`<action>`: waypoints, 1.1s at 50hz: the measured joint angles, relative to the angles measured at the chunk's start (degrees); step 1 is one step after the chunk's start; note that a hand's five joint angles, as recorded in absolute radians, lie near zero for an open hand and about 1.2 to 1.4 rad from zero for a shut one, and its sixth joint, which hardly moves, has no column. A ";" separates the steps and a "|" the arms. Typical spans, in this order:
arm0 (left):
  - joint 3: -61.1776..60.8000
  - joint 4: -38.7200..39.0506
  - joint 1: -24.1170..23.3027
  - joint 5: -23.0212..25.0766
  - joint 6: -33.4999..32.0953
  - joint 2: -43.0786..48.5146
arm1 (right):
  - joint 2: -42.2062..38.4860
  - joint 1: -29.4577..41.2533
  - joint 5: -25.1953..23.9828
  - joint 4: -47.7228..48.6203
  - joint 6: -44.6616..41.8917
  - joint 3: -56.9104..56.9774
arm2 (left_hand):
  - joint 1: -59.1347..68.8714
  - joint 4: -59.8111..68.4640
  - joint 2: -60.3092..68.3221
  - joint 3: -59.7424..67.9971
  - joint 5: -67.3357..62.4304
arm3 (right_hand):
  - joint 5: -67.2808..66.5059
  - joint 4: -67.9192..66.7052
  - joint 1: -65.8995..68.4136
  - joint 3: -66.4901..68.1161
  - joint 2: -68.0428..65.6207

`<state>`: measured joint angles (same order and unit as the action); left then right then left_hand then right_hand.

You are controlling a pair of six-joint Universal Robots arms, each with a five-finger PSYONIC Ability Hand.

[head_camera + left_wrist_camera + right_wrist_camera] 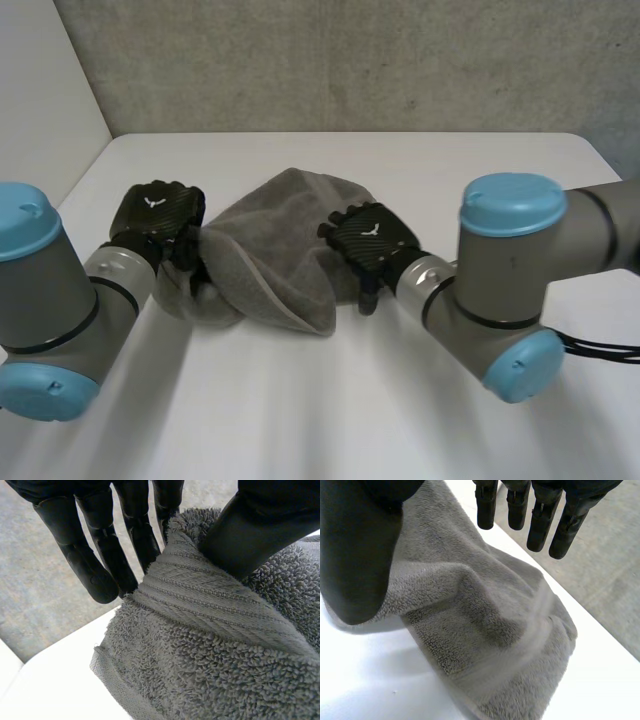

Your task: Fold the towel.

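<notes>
Pinching the ribbed border point(210, 605) of the towel point(200, 670), the left hand point(95, 555) has that strip caught between its thumb and its nearly straight fingers, at the cloth's edge on its own side. The right hand point(540, 520) is slack. Its fingers are straight and stand clear above the pile, while its thumb hangs close over the cloth's opposite edge; whether it touches is hard to judge. Each hand carries a small white bird-like emblem point(152, 201) on its back.

Between the two hands the grey terry towel is bunched into a hump, and its lower fold rests on the white table point(350, 400) just below the palms. Out from the hands run the grey arms point(500, 260) with light-blue caps. Beyond the table's far edge stands a rough grey wall point(350, 60).
</notes>
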<state>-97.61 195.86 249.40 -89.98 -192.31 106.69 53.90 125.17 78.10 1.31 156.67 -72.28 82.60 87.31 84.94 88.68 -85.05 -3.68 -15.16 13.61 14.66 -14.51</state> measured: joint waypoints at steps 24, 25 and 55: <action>-2.04 0.29 6.68 1.71 0.36 0.38 | 1.53 -11.45 -6.29 4.10 -4.90 -7.97 | 0.00 0.00 0.00 0.01 0.00 | -10.54 -8.22 9.54 8.33 -7.86; -2.11 0.33 6.71 1.89 0.38 0.38 | 0.54 -11.52 -6.87 4.74 -5.49 -7.88 | 0.00 0.00 0.00 0.01 0.00 | -11.29 -9.00 10.27 9.11 -8.76; -2.25 0.49 6.62 2.08 0.57 1.08 | -11.19 -10.29 -7.71 13.93 -11.88 -0.52 | 0.23 0.00 0.00 0.01 0.00 | -18.22 -15.95 18.10 16.72 -16.38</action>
<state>-99.85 196.35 256.03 -87.89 -191.74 107.77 42.71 114.88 70.39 15.24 144.79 -72.80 82.83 87.31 84.95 88.69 -85.05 -21.90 -31.12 31.70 31.38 -30.89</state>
